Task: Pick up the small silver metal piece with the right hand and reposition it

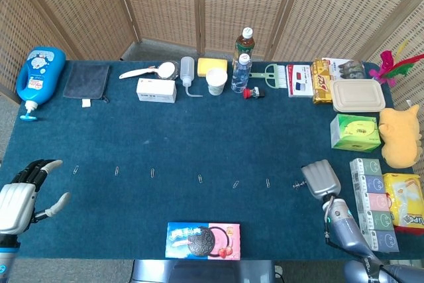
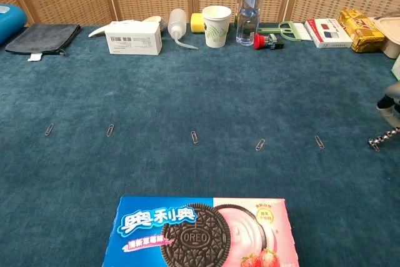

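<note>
Several small silver paper clips lie in a row across the blue table; the nearest ones to my right hand are a clip (image 1: 267, 182) (image 2: 319, 142) and its neighbour (image 1: 235, 184) (image 2: 260, 144). My right hand (image 1: 321, 178) is low at the right end of the row, palm down. The tip of a beaded metal rod it holds is at the rightmost clip, and that clip is partly hidden under it. No clip shows between its fingers. My left hand (image 1: 20, 197) hovers at the table's left front corner, fingers spread, holding nothing.
An Oreo box (image 1: 202, 240) (image 2: 200, 232) lies at the front middle. Stacked tissue packs (image 1: 372, 200) and a snack box (image 1: 405, 200) stand just right of my right hand. Bottles (image 2: 249, 5), a paper cup (image 2: 217, 25) and boxes line the far edge.
</note>
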Action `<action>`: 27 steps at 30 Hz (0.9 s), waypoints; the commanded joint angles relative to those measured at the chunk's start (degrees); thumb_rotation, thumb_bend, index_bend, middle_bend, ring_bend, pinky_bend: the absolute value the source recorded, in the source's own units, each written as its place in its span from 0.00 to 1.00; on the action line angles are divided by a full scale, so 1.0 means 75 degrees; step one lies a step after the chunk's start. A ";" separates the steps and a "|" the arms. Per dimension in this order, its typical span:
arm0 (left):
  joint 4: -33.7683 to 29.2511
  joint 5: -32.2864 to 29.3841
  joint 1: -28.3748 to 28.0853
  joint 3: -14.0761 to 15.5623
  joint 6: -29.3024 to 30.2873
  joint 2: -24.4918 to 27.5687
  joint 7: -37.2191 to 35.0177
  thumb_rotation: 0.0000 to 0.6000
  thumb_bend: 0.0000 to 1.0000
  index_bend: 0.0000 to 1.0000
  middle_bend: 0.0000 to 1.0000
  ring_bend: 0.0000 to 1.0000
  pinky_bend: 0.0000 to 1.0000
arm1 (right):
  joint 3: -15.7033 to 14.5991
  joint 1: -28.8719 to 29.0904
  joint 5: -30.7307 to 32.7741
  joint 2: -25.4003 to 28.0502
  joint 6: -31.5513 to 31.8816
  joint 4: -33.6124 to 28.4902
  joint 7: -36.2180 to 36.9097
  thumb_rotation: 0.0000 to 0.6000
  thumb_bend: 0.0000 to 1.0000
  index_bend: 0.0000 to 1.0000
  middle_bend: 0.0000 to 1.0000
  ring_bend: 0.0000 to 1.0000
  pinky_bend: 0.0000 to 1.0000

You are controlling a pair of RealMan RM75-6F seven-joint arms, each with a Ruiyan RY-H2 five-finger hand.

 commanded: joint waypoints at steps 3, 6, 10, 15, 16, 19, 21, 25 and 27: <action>0.0003 -0.0017 -0.0005 -0.0011 -0.0006 -0.0004 0.0004 0.13 0.36 0.18 0.20 0.14 0.23 | 0.0052 0.0007 -0.0007 0.0001 -0.0004 -0.0049 -0.0007 1.00 0.49 0.60 0.74 0.85 0.69; 0.0013 -0.0038 -0.0016 -0.0018 -0.0030 -0.0003 0.0005 0.13 0.36 0.18 0.20 0.14 0.23 | 0.0085 0.0008 -0.0043 0.0016 0.0073 -0.0090 -0.0087 1.00 0.49 0.60 0.74 0.85 0.69; 0.0009 -0.0037 -0.0039 -0.0027 -0.0059 -0.0015 0.0010 0.13 0.36 0.18 0.20 0.14 0.23 | 0.0148 0.0016 0.0024 0.0044 0.0030 -0.0234 -0.0066 1.00 0.49 0.60 0.74 0.85 0.69; 0.0035 -0.0033 -0.0057 -0.0032 -0.0080 -0.0036 0.0002 0.13 0.36 0.18 0.20 0.14 0.23 | 0.0367 0.0132 -0.0051 0.0271 0.0086 -0.0828 -0.0040 1.00 0.49 0.60 0.74 0.85 0.69; 0.0039 -0.0034 -0.0056 -0.0035 -0.0075 -0.0035 -0.0001 0.13 0.36 0.18 0.20 0.14 0.23 | 0.0406 0.0163 -0.0069 0.0307 0.0084 -0.0950 -0.0039 1.00 0.49 0.60 0.74 0.85 0.69; 0.0058 -0.0043 -0.0044 -0.0042 -0.0050 -0.0024 -0.0037 0.13 0.36 0.18 0.20 0.14 0.23 | 0.0470 0.0259 -0.0096 0.0344 0.0086 -0.1164 -0.0163 1.00 0.49 0.60 0.74 0.85 0.69; 0.0081 -0.0034 -0.0026 -0.0033 -0.0025 -0.0015 -0.0071 0.13 0.36 0.18 0.20 0.14 0.23 | 0.0517 0.0361 -0.0061 0.0296 0.0036 -0.1261 -0.0294 1.00 0.49 0.60 0.74 0.85 0.69; 0.0141 -0.0040 0.0022 0.0008 0.0000 -0.0010 -0.0141 0.13 0.36 0.18 0.20 0.14 0.23 | 0.0537 0.0535 0.0071 0.0077 -0.0101 -0.1232 -0.0532 1.00 0.49 0.60 0.74 0.85 0.69; 0.0181 -0.0054 0.0050 0.0027 0.0013 -0.0012 -0.0186 0.13 0.36 0.18 0.20 0.14 0.23 | 0.0534 0.0618 0.0150 -0.0097 -0.0168 -0.1127 -0.0642 1.00 0.49 0.59 0.74 0.85 0.69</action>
